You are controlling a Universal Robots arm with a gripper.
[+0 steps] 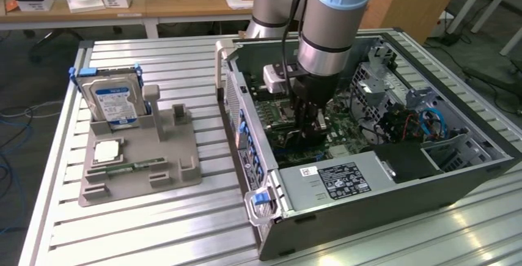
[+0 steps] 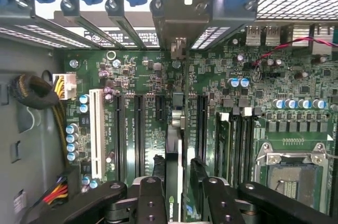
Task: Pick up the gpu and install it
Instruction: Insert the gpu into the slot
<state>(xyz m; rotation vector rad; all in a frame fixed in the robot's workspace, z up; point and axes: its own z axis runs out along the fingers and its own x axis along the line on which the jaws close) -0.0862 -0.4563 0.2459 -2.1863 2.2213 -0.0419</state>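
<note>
Gpu edge-on in part-open pincer, already inside computer case over motherboard slots, 12 o'clock bracket end near rear slots, not seated.

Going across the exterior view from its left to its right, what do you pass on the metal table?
Hard drive standing in the grey holder → open computer case, with the gripper down inside it over the motherboard, part open around the gpu.
</note>
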